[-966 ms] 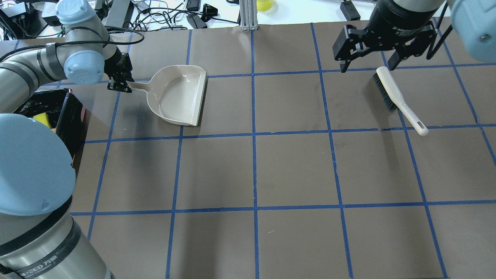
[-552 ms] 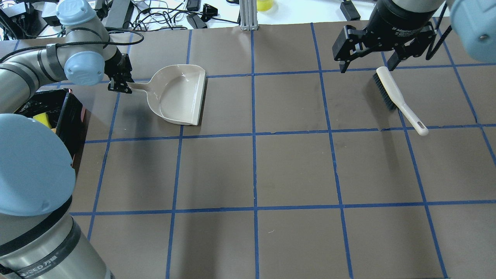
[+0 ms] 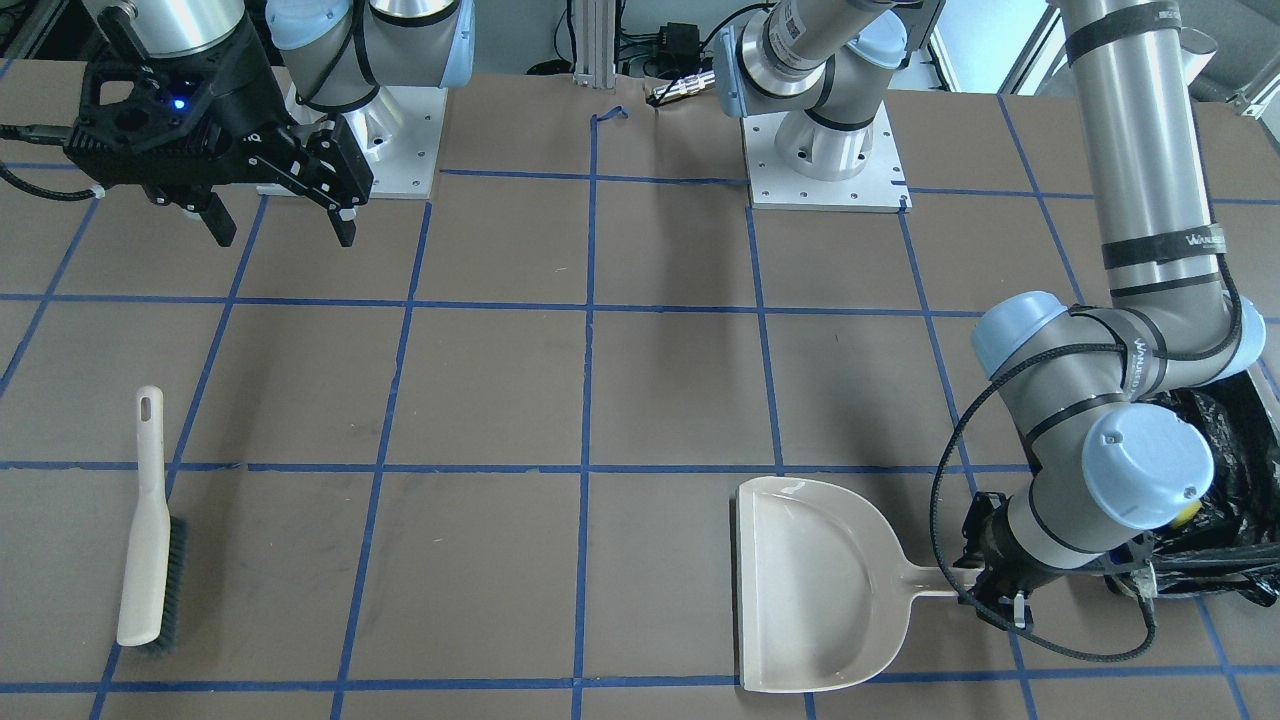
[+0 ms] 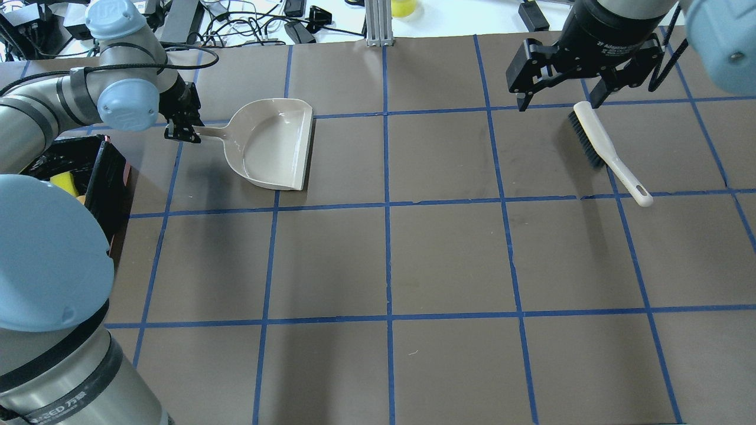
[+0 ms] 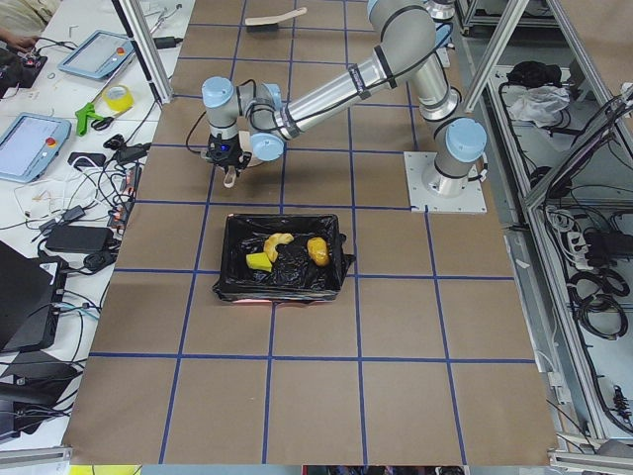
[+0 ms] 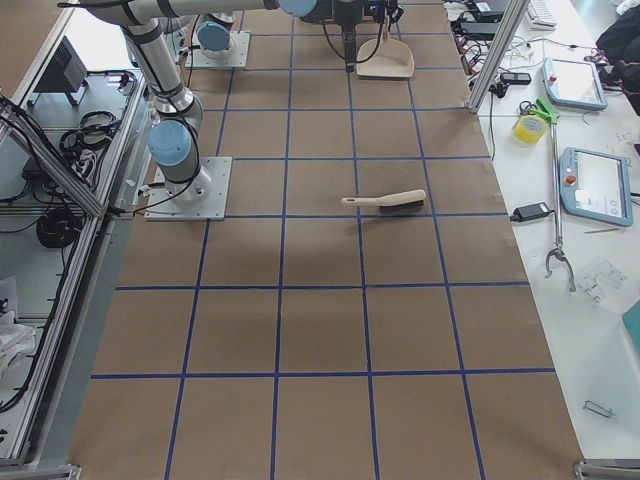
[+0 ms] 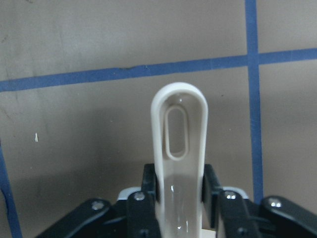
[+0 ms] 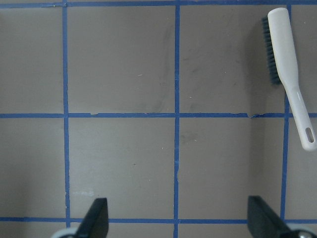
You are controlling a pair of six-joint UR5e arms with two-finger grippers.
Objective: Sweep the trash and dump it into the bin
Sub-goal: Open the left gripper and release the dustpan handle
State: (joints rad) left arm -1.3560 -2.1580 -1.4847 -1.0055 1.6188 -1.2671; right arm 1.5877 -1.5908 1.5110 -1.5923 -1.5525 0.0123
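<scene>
The bin (image 5: 232, 287), lined with black plastic, stands at the table's left end and also shows in the overhead view (image 4: 109, 171). In it lie the golden-brown lump (image 5: 317, 250), the cream slice (image 5: 277, 240) and the yellow-green sponge piece (image 5: 259, 261). My left gripper (image 4: 182, 131) is shut on the handle (image 7: 179, 148) of the beige dustpan (image 4: 274, 147), which rests flat and empty on the table beside the bin. My right gripper (image 4: 560, 103) is open and empty, held above the table near the bristle end of the brush (image 4: 596, 139).
The brush (image 3: 150, 540) lies flat on the brown, blue-taped table (image 4: 449, 260), apart from my right gripper (image 3: 285, 238). Cables and devices line the far table edge (image 4: 254, 26). My left arm's elbow (image 3: 1140, 460) hangs over the bin (image 3: 1230, 500).
</scene>
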